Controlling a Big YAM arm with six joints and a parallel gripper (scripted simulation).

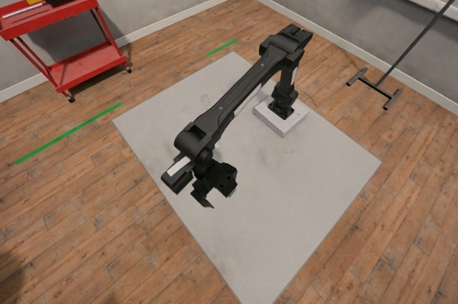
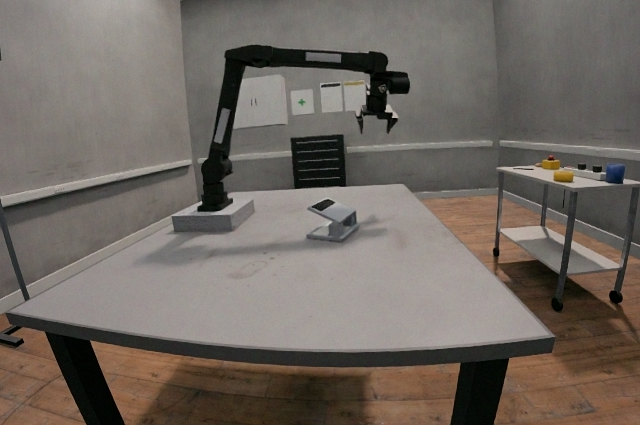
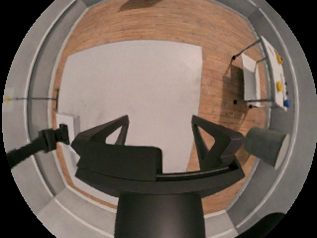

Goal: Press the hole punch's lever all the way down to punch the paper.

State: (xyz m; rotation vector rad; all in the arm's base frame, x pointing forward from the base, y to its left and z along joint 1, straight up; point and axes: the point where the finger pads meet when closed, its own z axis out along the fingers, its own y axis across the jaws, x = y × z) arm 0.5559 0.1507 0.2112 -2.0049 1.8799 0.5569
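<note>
The hole punch [image 2: 333, 221] is light grey with a dark pad on its raised lever. It stands on the grey table [image 2: 289, 275], near the middle. Any paper in it is too small to make out. My gripper [image 2: 376, 123] hangs high above the table, up and to the right of the punch, with its fingers pointing down, wide apart and empty. In the top view the gripper [image 1: 203, 197] is over the table's left part and the arm hides the punch. In the wrist view the open fingers frame bare table top, and the punch is not visible.
The arm's base sits on a pale block [image 2: 212, 213] at the table's far left. A white cart [image 2: 563, 177] with small yellow and blue items stands to the right. A black chair [image 2: 317, 160] is behind the table. A red cart [image 1: 55, 34] stands by the wall.
</note>
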